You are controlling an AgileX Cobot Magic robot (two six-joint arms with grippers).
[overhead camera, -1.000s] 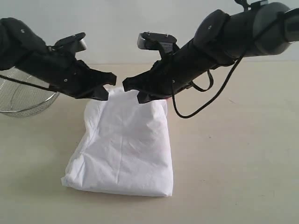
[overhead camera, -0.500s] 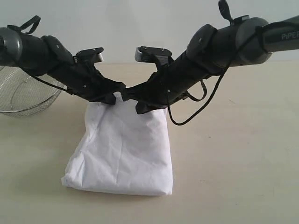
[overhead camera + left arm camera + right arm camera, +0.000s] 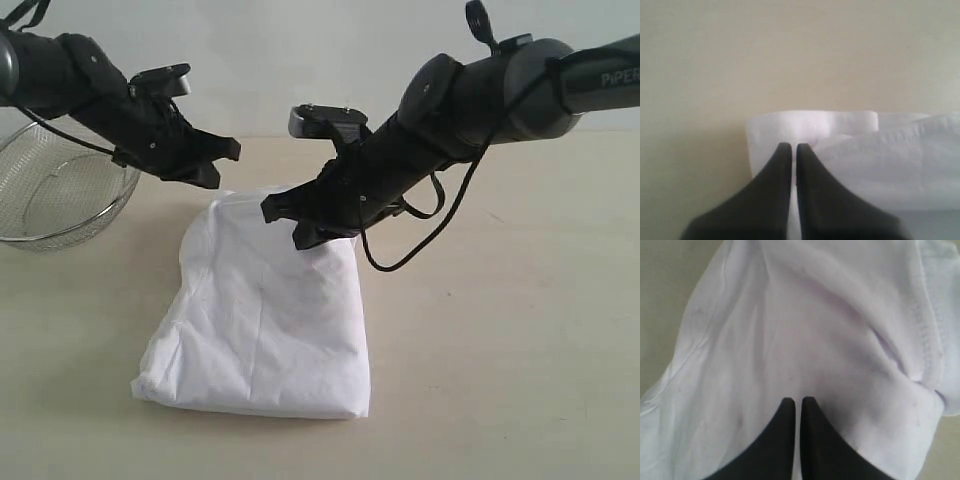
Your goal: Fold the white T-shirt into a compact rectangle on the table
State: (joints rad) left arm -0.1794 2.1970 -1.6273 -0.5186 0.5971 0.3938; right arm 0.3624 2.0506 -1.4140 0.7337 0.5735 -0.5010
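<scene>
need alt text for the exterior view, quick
A white T-shirt, folded into a rough rectangle, lies on a beige table. Two black robot arms reach over its far edge, the left gripper and right gripper both shut. A wire-mesh bowl sits at the left edge.

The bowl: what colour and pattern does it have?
The bowl is silvery wire mesh, clearest in the exterior view.

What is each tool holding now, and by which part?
Nothing appears to be held. Both the left tool and the right tool are shut near the white T-shirt, with no cloth pinched.
</scene>
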